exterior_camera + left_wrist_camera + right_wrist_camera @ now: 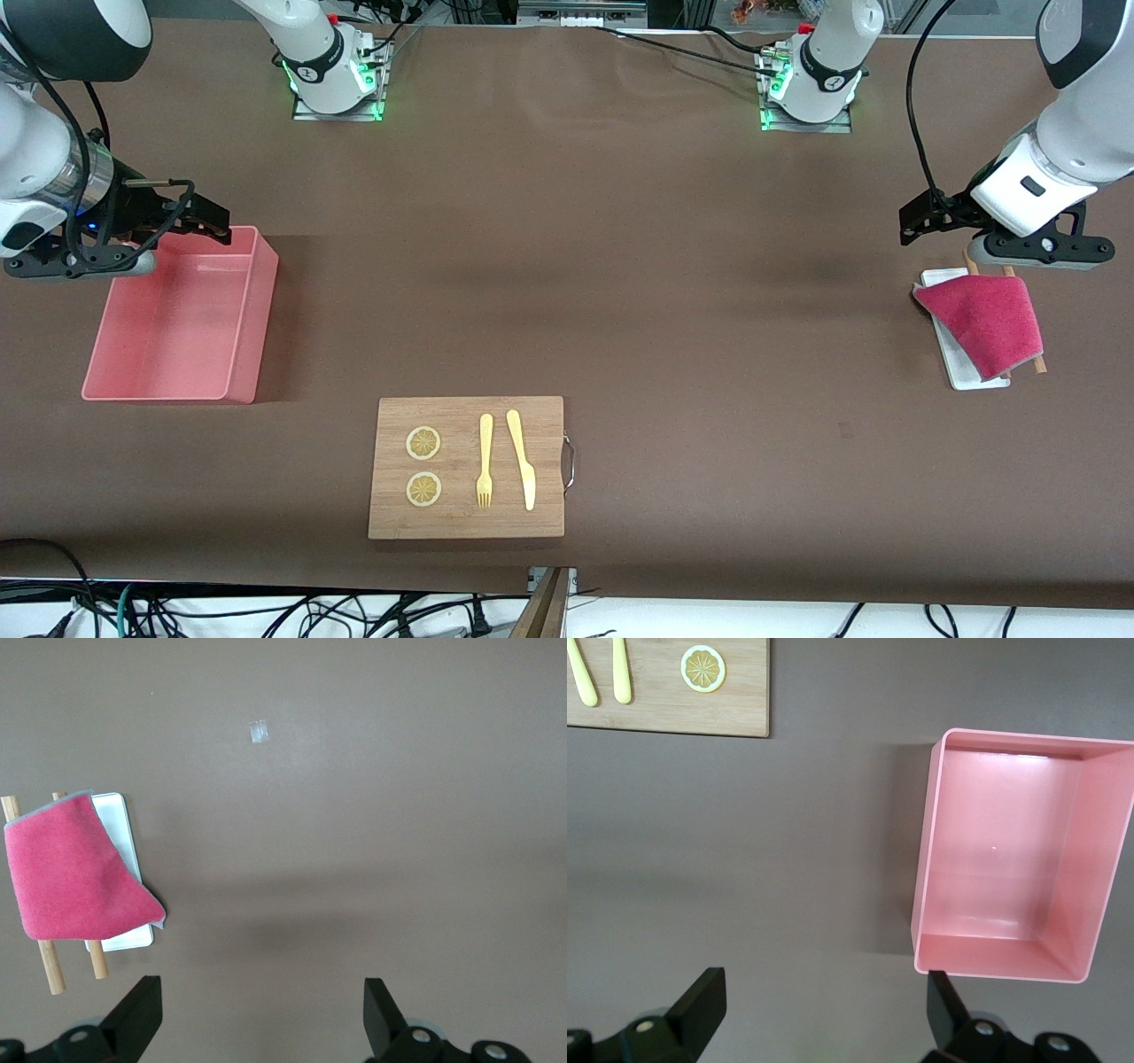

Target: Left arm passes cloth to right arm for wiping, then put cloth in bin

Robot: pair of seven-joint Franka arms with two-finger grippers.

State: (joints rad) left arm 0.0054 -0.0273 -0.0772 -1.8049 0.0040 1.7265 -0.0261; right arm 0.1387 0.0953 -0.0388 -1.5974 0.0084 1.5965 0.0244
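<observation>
The crimson-pink cloth (983, 323) (71, 873) lies draped over a narrow white tray (961, 368) (120, 828) and two wooden sticks (1038, 363) (50, 966), at the left arm's end of the table. My left gripper (917, 221) (261, 992) hangs open over bare table just beside the cloth, with nothing between its fingers. The pale pink bin (257, 328) (992, 955) stands empty at the right arm's end. Open and holding nothing, my right gripper (213, 221) (824, 985) hovers over the table by the bin's corner.
A wooden chopping board (399, 514) (673, 713) lies near the front edge, mid-table, carrying two lemon slices (423, 443), a yellow fork (485, 461) and a yellow knife (523, 459). A brown cover spans the table between board, bin and cloth.
</observation>
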